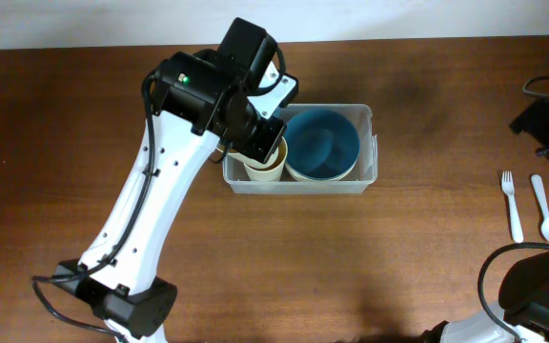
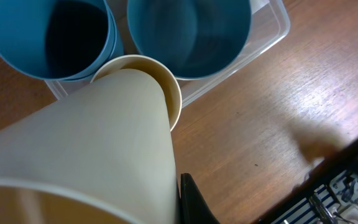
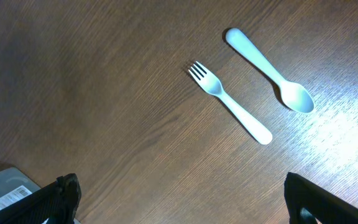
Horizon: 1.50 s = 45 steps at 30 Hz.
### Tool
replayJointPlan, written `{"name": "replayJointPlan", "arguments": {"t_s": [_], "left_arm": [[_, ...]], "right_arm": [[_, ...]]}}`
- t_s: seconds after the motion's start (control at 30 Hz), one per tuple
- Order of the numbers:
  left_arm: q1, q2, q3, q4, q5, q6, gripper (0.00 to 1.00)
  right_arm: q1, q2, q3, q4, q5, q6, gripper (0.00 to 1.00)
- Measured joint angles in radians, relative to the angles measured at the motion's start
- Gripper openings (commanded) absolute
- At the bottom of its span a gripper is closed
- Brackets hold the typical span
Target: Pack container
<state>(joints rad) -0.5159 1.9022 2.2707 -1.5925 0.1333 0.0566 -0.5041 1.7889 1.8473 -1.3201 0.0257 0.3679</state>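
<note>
While the left jaws clamp a cream cup over the container, the right jaws gape well away.

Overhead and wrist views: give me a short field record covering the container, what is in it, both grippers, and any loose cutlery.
container: clear bin on the wooden table
inside: blue bowl; another blue vessel, seen in the left wrist view; standing cream cup
left gripper: shut on held cream cup, its base at the standing cup's mouth
right gripper: open, empty
outside: fork and spoon on the table, apart
</note>
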Motion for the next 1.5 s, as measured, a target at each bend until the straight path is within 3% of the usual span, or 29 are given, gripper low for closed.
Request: {"name": "replayJointPlan", "arguments": {"t_s": [0.07, 0.17, 0.23, 0.33, 0.37, 0.53, 0.57, 0.93, 1.23, 1.5], "left_arm": [[0.000, 0.001, 0.000, 0.000, -0.014, 0.002, 0.20], [0.000, 0.001, 0.000, 0.001, -0.030, -0.001, 0.23], [0.000, 0.001, -0.001, 0.007, -0.037, 0.004, 0.43], [0.000, 0.001, -0.001, 0.015, -0.043, -0.001, 0.44], [0.000, 0.001, -0.001, 0.017, -0.045, -0.001, 0.49], [0.001, 0.001, -0.001, 0.027, -0.052, 0.002, 0.96], [0.001, 0.001, -0.001, 0.033, -0.055, 0.003, 1.00], [0.056, 0.001, -0.001, 0.052, -0.246, -0.119, 1.00], [0.143, -0.009, -0.001, 0.042, -0.300, -0.205, 1.00], [0.143, -0.175, -0.003, 0.027, -0.326, -0.231, 1.00]], "right_arm": [[0.000, 0.000, 0.000, 0.000, 0.000, 0.000, 0.99], [0.000, 0.000, 0.000, 0.000, 0.000, 0.000, 0.99], [0.000, 0.000, 0.000, 0.000, 0.000, 0.000, 0.99], [0.000, 0.000, 0.000, 0.000, 0.000, 0.000, 0.99], [0.000, 0.000, 0.000, 0.000, 0.000, 0.000, 0.99], [0.000, 0.000, 0.000, 0.000, 0.000, 0.000, 0.99], [0.000, 0.000, 0.000, 0.000, 0.000, 0.000, 0.99], [0.000, 0.000, 0.000, 0.000, 0.000, 0.000, 0.99], [0.000, 0.000, 0.000, 0.000, 0.000, 0.000, 0.99], [0.000, 0.000, 0.000, 0.000, 0.000, 0.000, 0.99]]}}
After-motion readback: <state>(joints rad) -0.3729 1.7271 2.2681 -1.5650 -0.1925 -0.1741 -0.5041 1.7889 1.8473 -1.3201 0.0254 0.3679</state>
